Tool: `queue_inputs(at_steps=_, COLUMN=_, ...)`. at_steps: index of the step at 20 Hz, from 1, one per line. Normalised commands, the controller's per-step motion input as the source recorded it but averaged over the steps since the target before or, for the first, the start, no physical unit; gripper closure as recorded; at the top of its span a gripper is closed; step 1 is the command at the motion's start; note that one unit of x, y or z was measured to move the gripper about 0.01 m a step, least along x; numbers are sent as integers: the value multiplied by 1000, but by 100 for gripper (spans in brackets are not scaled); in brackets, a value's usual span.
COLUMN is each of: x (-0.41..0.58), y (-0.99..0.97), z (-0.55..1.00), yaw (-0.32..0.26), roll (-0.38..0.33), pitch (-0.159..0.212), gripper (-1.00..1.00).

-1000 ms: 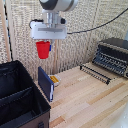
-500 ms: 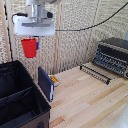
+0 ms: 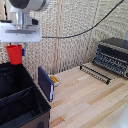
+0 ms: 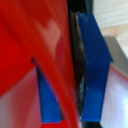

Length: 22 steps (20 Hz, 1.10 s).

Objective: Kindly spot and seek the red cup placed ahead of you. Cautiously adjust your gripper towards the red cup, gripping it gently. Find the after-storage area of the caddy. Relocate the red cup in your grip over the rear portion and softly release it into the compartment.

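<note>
While clamped in the end effector (image 3: 16, 46), red cup (image 3: 15, 54) above caddy (image 3: 22, 102).

My arm comes down from the upper corner on the exterior view's left, its white wrist joint rounded and pointing straight down. Below it sits my gripper (image 3: 15, 51), a wide white boxy block held level, with a dark cable trailing away from it toward the exterior view's right. My fingers point downward beneath the block and are closed on the red cup (image 3: 15, 54), which hangs upright under my palm. In the wrist view, two blue finger pads press against the cup's red wall, filling the frame.
</note>
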Motion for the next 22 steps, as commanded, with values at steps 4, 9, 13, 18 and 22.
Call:
queue_inputs(at_steps=4, x=210, y=610, z=-19, yaw=0, roll=-261, pitch=-1, gripper=100)
queue_inputs(at_steps=9, x=174, y=314, z=66, yaw=33, roll=-310, pitch=-59, gripper=100)
queue_inputs(at_steps=13, x=189, y=163, z=37, yaw=73, roll=-321, pitch=-105, gripper=100)
queue_inputs(at_steps=18, x=131, y=202, z=2, yaw=68, roll=-286, pitch=-122, gripper=100)
queue_inputs(at_steps=22, x=0, y=260, z=0, yaw=32, roll=-113, pitch=-78, gripper=-100)
